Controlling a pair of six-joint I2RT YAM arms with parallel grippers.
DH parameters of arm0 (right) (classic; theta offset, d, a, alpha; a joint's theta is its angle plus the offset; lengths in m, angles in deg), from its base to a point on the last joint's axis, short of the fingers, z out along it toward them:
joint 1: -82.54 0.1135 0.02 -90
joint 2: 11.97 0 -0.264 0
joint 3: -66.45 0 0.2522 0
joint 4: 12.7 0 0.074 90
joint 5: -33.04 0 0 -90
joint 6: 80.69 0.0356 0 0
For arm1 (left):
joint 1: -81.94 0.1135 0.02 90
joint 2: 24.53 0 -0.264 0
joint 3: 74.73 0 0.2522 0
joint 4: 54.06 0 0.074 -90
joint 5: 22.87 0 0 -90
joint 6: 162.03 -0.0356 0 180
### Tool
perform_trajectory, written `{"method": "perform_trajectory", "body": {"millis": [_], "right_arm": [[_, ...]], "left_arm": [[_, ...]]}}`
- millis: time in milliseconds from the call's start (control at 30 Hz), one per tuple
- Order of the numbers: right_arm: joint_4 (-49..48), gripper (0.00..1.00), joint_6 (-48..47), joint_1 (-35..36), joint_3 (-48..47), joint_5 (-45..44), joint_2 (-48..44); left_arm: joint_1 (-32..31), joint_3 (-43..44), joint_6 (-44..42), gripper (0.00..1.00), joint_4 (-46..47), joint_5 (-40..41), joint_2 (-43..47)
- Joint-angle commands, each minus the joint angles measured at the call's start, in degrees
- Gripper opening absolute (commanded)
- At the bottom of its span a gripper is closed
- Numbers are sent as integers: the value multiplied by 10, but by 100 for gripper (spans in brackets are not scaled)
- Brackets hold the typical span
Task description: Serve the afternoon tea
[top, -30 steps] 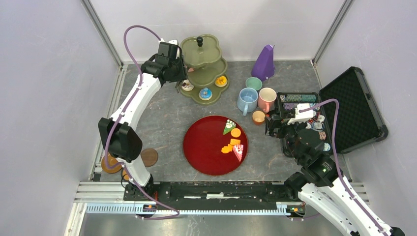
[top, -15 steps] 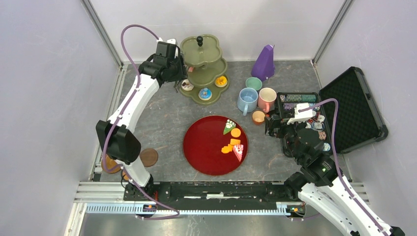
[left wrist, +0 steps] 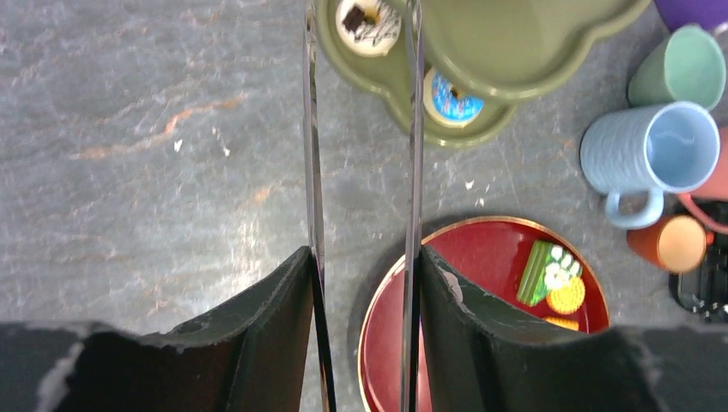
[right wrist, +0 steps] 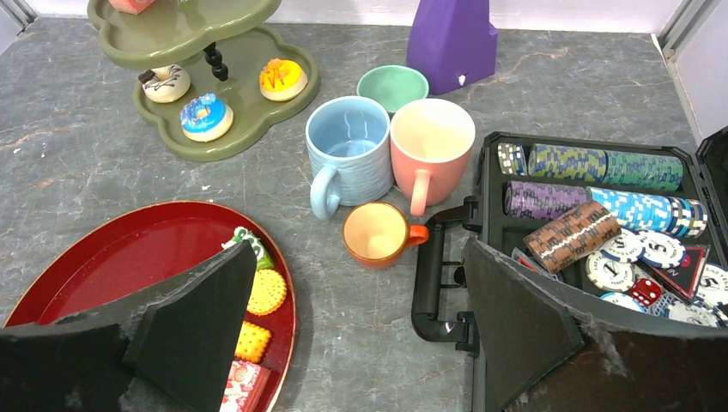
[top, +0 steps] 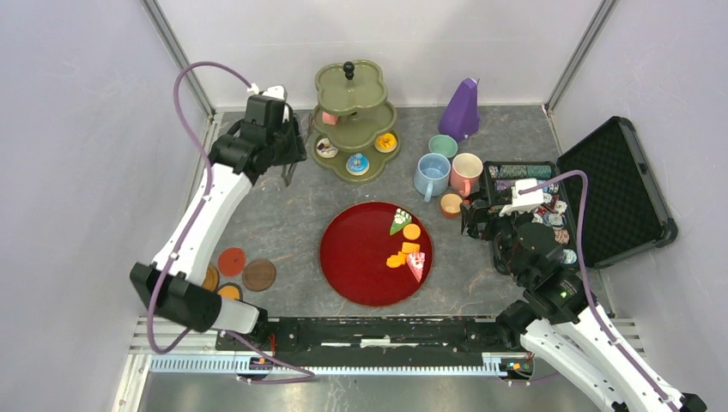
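Observation:
My left gripper (top: 288, 163) is shut on metal tongs (left wrist: 413, 129), whose two arms stand apart with nothing between them, just left of the green tiered stand (top: 348, 169). The stand holds a chocolate donut (top: 326, 148), a blue donut (top: 358, 163), an orange donut (top: 386, 142) and a pink piece (top: 329, 118) one tier up. The red tray (top: 356, 257) carries a green cake slice (top: 400, 221), orange biscuits (top: 403, 253) and a pink cake slice (top: 416, 266). My right gripper (right wrist: 356, 249) is open and empty, just short of the orange cup (right wrist: 378, 232). The blue mug (right wrist: 352, 154), pink mug (right wrist: 429, 142) and green mug (right wrist: 392, 87) stand behind the cup.
A purple metronome (top: 461, 110) stands at the back right. An open black case (top: 601, 189) of poker chips lies right of the mugs, its handle (right wrist: 429, 283) beside my right gripper. Round coasters (top: 245, 270) lie near the left arm's base. Metal frame posts and walls border the table.
My left gripper has drawn back to the left, away from the stand, and the tongs have opened. A pink piece now shows on the middle tier. The right arm has not moved.

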Motion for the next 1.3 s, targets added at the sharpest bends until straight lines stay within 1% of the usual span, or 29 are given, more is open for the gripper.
{"method": "perform_trajectory", "body": {"millis": [0,167,233,267,333,367,533,633,733,800,933,1033,1267], "right_arm": [[-27,98,2,2,-1,2,4],[-41,98,4,1,5,14,13],[-45,98,7,1,6,19,19],[-47,98,8,2,7,22,22],[-50,98,10,2,7,26,28],[-51,98,10,2,7,27,30],[-50,98,12,2,5,25,31],[-49,98,13,2,7,20,26],[-45,98,15,2,7,20,23],[-39,98,13,2,4,18,22],[-33,98,8,2,4,12,17],[-33,98,5,1,3,8,15],[-38,98,7,2,9,13,18]], "left_arm": [[2,-52,-26,53,-11,-18,87],[-2,-129,-1,53,5,-142,148],[-13,-153,18,53,11,-160,157],[-29,-165,27,53,18,-161,160],[-78,-182,39,54,34,-145,161],[-114,-186,46,54,40,-129,158],[-256,-177,67,56,55,-61,108],[-306,-173,64,58,70,-38,70],[-342,-154,31,58,59,-9,29],[-347,-143,17,59,49,-1,6],[-348,-134,-2,60,36,-18,-26],[-350,-138,-4,60,38,-32,-35],[-353,-132,-10,58,39,-16,-60]]}}
